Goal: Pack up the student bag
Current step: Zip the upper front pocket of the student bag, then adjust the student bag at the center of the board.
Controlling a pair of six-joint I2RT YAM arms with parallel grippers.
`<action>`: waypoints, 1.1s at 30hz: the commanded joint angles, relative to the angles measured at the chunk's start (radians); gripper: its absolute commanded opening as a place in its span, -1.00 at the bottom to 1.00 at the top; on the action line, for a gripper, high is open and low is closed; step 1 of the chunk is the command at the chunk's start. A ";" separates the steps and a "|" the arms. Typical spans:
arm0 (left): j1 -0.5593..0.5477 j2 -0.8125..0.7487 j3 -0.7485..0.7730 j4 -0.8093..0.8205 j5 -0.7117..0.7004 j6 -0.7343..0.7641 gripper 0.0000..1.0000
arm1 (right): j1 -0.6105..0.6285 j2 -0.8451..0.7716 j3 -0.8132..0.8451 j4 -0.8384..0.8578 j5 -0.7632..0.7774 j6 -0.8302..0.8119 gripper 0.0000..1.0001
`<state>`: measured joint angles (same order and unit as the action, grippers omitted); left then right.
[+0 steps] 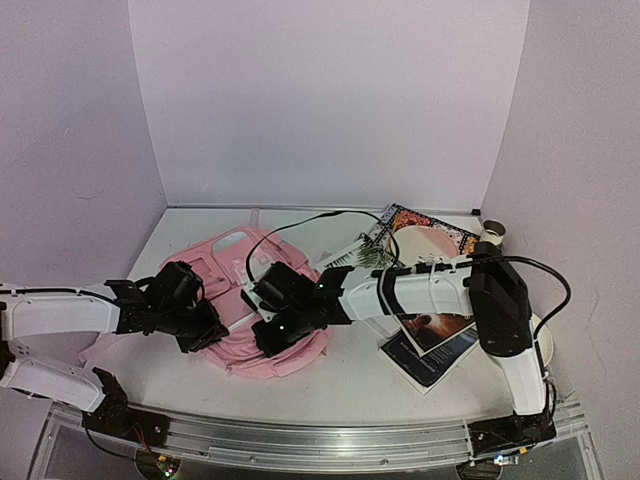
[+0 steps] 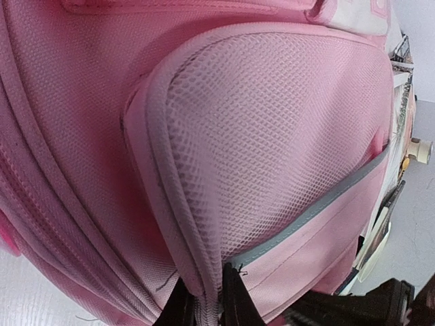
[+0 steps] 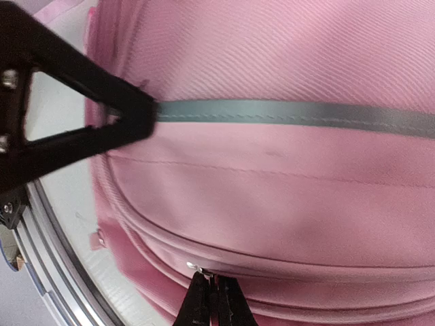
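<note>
The pale-pink student bag (image 1: 232, 262) lies flat on the white table, left of centre. It fills the left wrist view (image 2: 258, 136) and the right wrist view (image 3: 285, 183). My left gripper (image 1: 207, 327) is shut on the bag's near-left edge and pinches the seam beside the mesh pocket (image 2: 207, 305). My right gripper (image 1: 268, 335) is at the bag's near edge, close beside the left one. It is shut (image 3: 215, 296) on a small metal zip pull (image 3: 196, 269) on the bag's zip line. The left gripper's black finger (image 3: 75, 122) shows in the right wrist view.
Books and magazines (image 1: 430, 240) lie right of the bag, one dark book (image 1: 437, 352) near the right arm. A small roll (image 1: 493, 233) stands at the back right. A metal rail (image 1: 320, 440) runs along the table's front edge. Walls close in on three sides.
</note>
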<state>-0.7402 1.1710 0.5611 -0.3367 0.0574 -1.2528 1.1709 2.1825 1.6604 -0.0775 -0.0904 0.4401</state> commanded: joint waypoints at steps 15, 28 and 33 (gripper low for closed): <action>0.058 -0.116 0.104 -0.460 -0.234 0.220 -1.00 | -0.248 -0.241 -0.253 -0.049 0.050 -0.138 -1.00; 0.149 0.148 0.421 -0.436 -0.330 0.458 -0.56 | -0.042 -0.180 -0.151 -0.002 -0.189 -0.130 -1.00; 0.153 0.140 0.455 -0.437 -0.320 0.424 0.24 | -0.008 -0.122 -0.057 0.026 -0.186 -0.075 -1.00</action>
<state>-0.5910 1.3345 0.9484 -0.8077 -0.1977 -0.8256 1.1099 2.0232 1.5092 -0.0320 -0.1895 0.3161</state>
